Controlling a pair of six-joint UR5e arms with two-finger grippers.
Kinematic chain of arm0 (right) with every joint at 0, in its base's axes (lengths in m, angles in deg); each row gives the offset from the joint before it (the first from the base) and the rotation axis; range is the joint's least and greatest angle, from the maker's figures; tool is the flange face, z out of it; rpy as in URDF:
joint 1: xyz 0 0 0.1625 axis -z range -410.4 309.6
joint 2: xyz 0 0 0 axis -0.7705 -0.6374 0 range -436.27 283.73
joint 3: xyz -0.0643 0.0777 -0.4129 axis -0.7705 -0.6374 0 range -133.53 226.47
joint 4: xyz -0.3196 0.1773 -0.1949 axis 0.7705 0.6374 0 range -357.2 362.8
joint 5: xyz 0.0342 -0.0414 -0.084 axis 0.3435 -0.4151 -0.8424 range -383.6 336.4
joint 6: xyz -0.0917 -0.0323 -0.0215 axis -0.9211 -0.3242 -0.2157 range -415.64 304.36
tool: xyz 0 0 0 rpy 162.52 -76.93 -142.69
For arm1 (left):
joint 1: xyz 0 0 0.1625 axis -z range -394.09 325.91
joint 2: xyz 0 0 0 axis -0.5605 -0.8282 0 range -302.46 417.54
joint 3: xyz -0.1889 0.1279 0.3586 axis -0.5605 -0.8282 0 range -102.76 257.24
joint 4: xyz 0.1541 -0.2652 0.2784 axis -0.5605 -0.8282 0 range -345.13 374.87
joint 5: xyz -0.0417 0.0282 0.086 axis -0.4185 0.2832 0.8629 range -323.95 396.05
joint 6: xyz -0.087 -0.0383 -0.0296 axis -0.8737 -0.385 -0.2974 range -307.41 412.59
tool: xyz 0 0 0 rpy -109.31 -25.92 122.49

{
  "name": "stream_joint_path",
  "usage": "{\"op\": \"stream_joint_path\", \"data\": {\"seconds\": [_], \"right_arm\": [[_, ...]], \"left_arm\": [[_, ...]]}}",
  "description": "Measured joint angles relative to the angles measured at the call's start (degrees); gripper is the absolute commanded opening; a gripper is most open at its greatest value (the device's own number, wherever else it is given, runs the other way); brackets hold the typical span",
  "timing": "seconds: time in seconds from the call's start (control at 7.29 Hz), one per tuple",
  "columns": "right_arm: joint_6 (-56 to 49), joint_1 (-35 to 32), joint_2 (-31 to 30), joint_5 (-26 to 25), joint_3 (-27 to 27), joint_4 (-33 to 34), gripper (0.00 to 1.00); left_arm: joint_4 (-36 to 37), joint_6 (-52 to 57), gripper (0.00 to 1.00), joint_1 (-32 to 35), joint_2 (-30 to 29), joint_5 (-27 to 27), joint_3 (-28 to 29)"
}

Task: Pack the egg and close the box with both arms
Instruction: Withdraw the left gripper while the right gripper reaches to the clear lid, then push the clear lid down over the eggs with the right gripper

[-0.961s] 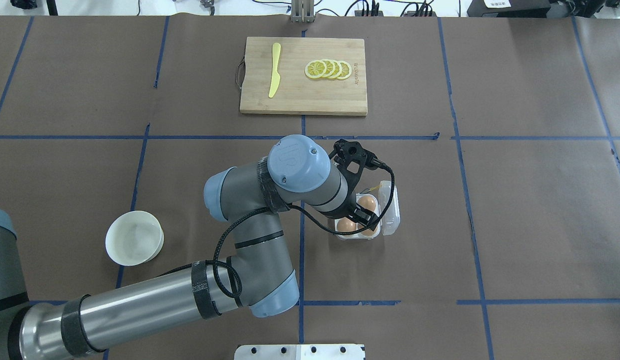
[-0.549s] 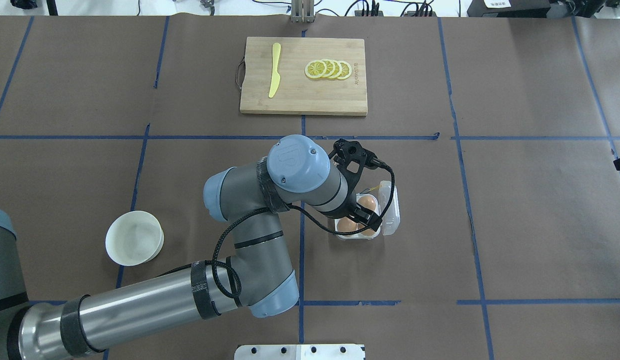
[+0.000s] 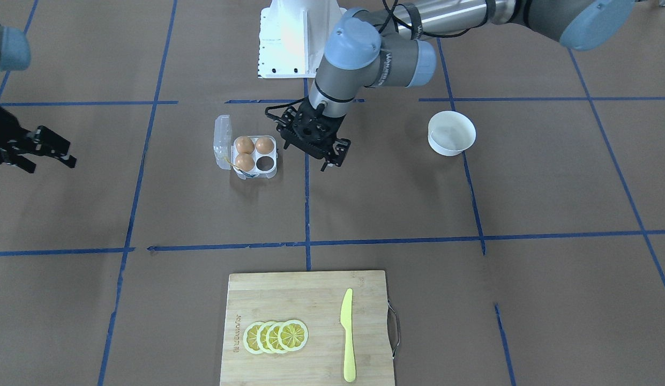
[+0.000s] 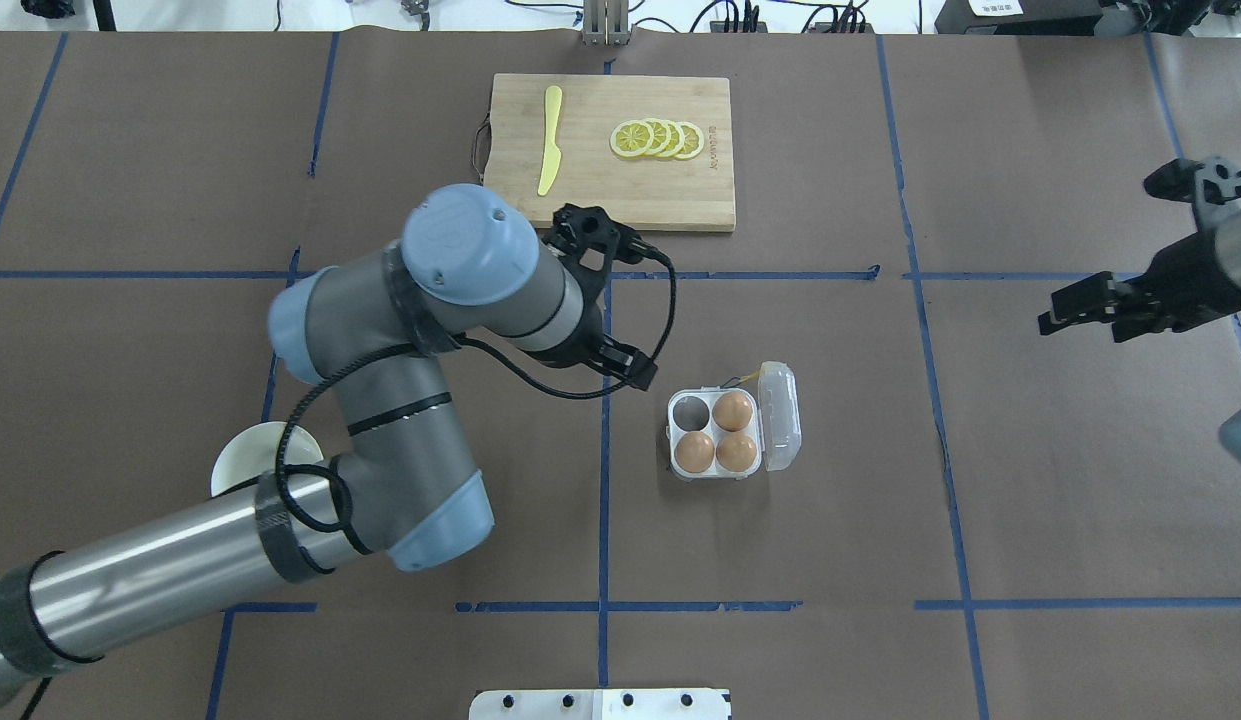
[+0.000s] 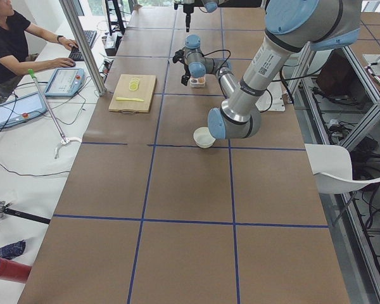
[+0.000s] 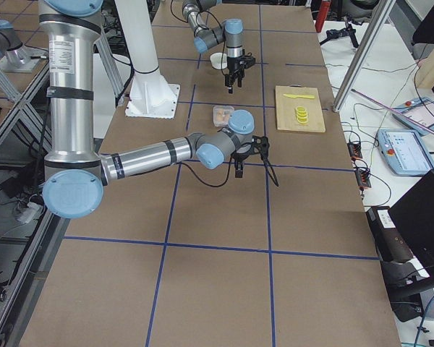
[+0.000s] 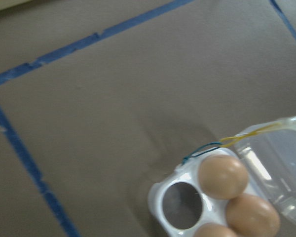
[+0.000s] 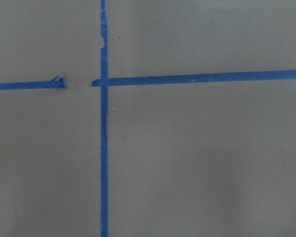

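Bowl [image 3: 451, 150]: nearest the robot, on its left half of the counter [image 4: 980, 480] and well apart from the box. No egg shows in it. Risk: the left arm's elbow hangs over it, and a low swing could tip it.
Box [image 4: 673, 440]: mid-counter. Three cups are filled and the far-left cup is bare.
Eggs [image 4: 694, 452]: three, seated in the box, none in a claw. Risk: a hard press on the lid could crack one if it sits proud of its cup.
Lid [image 4: 783, 415]: open, on the box's right side. Risk: the box is light, so pushing the lid over from one side could skid or flip it unless the other claw braces it.
String [image 4: 740, 378]: trails from the far hinge corner. Risk: it could get trapped under the rim and stop the latch.
Left claw [image 3: 332, 153]: released, holding nothing, above the counter near the box's left. Risk: a careless descent could nudge the box.
Right claw [image 4: 1085, 315]: released and empty, well right of the box. Risk: a long approach could catch the raised lid edge.
Cutting board [image 4: 600, 200]: farthest, out of play.
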Motion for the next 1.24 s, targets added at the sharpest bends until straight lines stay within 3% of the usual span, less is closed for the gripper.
{"op": "stream_joint_path", "data": {"seconds": [0.27, 0.55, 0.82, 1.1, 1.24], "right_arm": [[13.67, 11.65, 3.98, -9.98, 2.58, -1.42, 1.00], [24.70, 21.22, 10.06, -17.32, 4.11, 0.38, 1.00], [30.07, 26.95, 19.54, -22.49, 5.14, 9.62, 1.00], [30.70, 25.60, 24.32, -21.84, 9.60, 19.71, 1.00], [29.40, 21.51, 23.90, -18.16, 11.72, 22.98, 1.00]], "left_arm": [[2.56, 9.87, 1.00, 7.62, 7.43, -3.61, -5.83], [2.98, 18.60, 1.00, 13.66, 12.29, -5.21, -7.65], [3.06, 23.01, 1.00, 16.65, 13.98, -5.47, -7.53], [3.07, 27.30, 1.00, 19.42, 15.58, -5.75, -7.37], [3.00, 29.41, 1.00, 21.37, 17.49, -6.69, -7.57]]}}
